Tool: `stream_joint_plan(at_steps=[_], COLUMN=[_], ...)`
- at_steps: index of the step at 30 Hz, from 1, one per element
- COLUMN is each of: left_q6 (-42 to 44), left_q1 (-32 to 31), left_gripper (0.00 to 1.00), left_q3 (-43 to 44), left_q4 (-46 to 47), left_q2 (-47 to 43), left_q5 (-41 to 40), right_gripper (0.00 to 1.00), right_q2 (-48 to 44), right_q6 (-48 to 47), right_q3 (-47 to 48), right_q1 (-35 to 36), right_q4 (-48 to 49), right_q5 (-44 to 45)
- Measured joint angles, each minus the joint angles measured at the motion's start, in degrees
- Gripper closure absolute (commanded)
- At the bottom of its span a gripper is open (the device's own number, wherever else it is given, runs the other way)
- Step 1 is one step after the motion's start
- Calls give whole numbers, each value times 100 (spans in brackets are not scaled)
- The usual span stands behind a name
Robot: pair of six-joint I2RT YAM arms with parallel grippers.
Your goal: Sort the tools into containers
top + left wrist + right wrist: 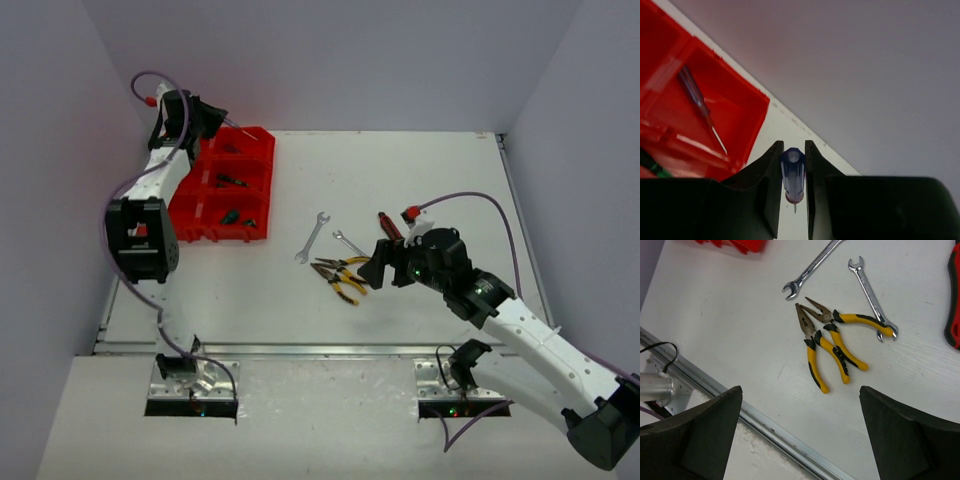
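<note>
- Left pincer [792, 149] clenches the blue screwdriver [792, 176] over the red tray [752, 120]; you'd likely miss releasing here.
- Right pincer [800, 392], released, hangs above overlapping pliers [816, 336]: you might snag both.

We find the organiser tray [270, 170] at the far left of the table [420, 180], with small tools [232, 181] lying in its compartments. To its right, well apart, two wrenches [312, 237] lie behind two pairs of pliers [340, 278], with the cutters [389, 224] further right.
</note>
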Motion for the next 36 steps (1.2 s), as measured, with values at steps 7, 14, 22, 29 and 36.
stream_joint_plan(at_steps=[7, 14, 22, 29, 36], left_q6=[-69, -145, -107, 217, 480], left_q1=[203, 186, 188, 151, 40], left_gripper=[95, 40, 18, 0, 0], left_q3=[2226, 2228, 2228, 1994, -196], left_q4=[-205, 290, 479, 107, -182], left_q2=[2309, 2612, 2619, 2262, -1217], left_q5=[-60, -396, -634, -636, -452], right_gripper=[1, 1, 1, 1, 10], right_q2=[-656, -1075, -1139, -206, 1824], right_q6=[-454, -551, -549, -703, -1162], right_q3=[-144, -189, -313, -196, 378], right_q1=[0, 0, 0, 0, -2], right_q4=[-419, -565, -691, -668, -528], right_q5=[80, 119, 163, 358, 367])
